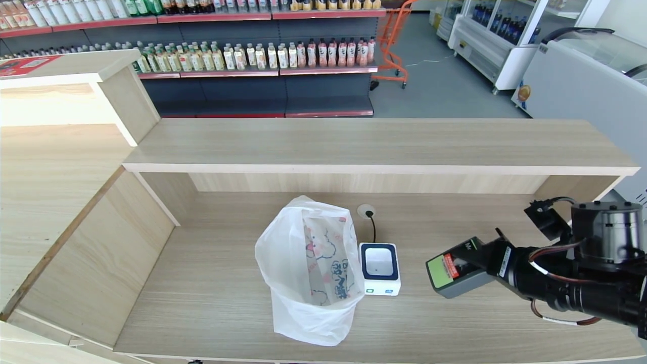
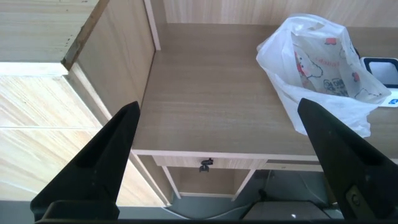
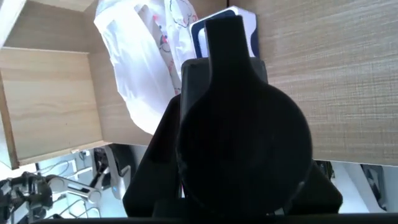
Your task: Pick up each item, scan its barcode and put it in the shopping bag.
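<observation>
A dark grey box [image 1: 452, 275] with a green edge and a red label hangs above the counter, right of the scanner. My right gripper [image 1: 474, 259] is shut on it. The right wrist view shows the box [image 3: 194, 78] under a black finger [image 3: 224, 37], with the scanner [image 3: 245, 22] and the bag [image 3: 134, 56] beyond. The white scanner [image 1: 379, 268] with a dark blue frame stands beside the white shopping bag [image 1: 298, 303]. A printed pattern shows inside the bag. My left gripper [image 2: 219, 107] is open and holds nothing, above the counter's front left edge, with the bag [image 2: 323, 68] off to one side.
A raised wooden ledge [image 1: 379, 146] runs along the back of the counter and a side wall [image 1: 96, 253] closes the left. The scanner's cable goes to a port [image 1: 366, 211] behind it. A drawer lock [image 2: 206, 165] sits under the front edge. Shelves of bottles [image 1: 252, 55] stand beyond.
</observation>
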Available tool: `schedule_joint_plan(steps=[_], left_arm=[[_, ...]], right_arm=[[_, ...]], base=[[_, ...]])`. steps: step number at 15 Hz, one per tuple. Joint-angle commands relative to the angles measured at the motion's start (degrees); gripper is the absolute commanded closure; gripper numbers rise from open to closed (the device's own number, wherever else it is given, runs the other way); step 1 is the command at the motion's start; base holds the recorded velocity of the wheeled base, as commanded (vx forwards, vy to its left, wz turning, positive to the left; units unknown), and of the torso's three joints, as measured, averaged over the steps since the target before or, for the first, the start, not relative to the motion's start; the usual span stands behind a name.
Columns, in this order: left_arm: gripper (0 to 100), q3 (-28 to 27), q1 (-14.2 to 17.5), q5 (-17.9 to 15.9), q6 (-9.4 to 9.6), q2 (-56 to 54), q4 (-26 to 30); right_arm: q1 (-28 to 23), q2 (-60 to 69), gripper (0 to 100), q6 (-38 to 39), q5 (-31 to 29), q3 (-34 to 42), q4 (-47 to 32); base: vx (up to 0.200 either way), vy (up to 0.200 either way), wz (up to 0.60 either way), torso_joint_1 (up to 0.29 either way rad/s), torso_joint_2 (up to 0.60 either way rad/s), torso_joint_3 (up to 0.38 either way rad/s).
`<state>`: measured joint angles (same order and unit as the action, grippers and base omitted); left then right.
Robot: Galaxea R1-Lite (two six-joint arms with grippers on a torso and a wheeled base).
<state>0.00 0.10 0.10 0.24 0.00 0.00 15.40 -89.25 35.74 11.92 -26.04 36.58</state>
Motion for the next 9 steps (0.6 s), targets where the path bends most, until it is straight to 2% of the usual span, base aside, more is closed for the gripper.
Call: schedule_joint_plan(steps=[1,5,9], left_arm=[[0,0.0,-0.01,-0.01,0.02,0.09,0.0],[0,0.0,-0.01,-0.01,0.02,0.09,0.0],[0,0.0,-0.01,-0.01,0.02,0.09,0.0]], right_arm=[[0.25,-5.59,100,-2.17,-0.85,-1.91,0.59],[0.69,-11.74,100,-7.09,-0.94,-5.43,1.91],[2.36,-17.1,100,-7.62,-0.85,-8.41,5.25]], base=[[0.0,0.0,0.0,0.0,0.0,0.0],[0.0,0.0,0.0,0.0,0.0,0.0],[0.0,0.0,0.0,0.0,0.0,0.0]])
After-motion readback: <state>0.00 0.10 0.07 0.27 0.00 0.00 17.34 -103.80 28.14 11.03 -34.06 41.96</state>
